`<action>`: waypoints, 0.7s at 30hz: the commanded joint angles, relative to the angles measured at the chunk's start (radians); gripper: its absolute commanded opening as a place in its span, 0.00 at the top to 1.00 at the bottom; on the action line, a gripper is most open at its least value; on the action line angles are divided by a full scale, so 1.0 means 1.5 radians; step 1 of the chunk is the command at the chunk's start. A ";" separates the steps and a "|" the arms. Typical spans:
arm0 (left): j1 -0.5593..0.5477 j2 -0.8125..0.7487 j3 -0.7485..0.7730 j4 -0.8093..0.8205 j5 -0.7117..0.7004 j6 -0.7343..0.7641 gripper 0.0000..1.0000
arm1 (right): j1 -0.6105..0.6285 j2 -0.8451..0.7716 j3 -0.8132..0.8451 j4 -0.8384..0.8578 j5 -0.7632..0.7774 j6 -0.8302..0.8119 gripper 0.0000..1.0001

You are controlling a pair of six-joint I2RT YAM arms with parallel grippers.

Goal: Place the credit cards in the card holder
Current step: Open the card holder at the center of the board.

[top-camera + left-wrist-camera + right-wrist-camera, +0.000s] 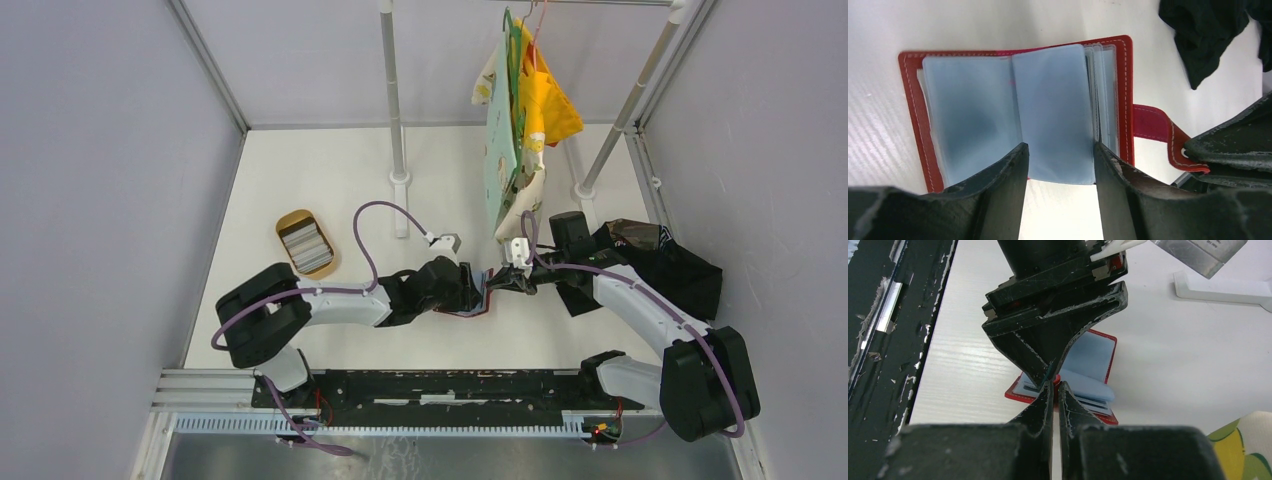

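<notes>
Left wrist: card holder (912,100) open; right gripper (1055,385) clamped on its tab (1150,124), seemingly anchoring it; left gripper (1060,150) parted above its sleeves (1053,110).

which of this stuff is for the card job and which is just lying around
For the job: card holder, open, its tab pinched by the right gripper; credit cards, stacked in the tan tray; left gripper, open at the holder's edge.
Lying about: black cloth; hanging fabrics; rack post.
</notes>
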 commanded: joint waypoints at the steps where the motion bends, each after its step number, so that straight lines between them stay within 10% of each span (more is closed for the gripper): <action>1: -0.002 -0.023 0.008 -0.063 -0.071 0.031 0.44 | -0.004 -0.011 0.008 0.006 -0.004 -0.013 1.00; 21: -0.002 -0.078 -0.012 -0.106 -0.109 0.034 0.49 | -0.014 -0.011 0.007 0.008 0.043 -0.019 0.98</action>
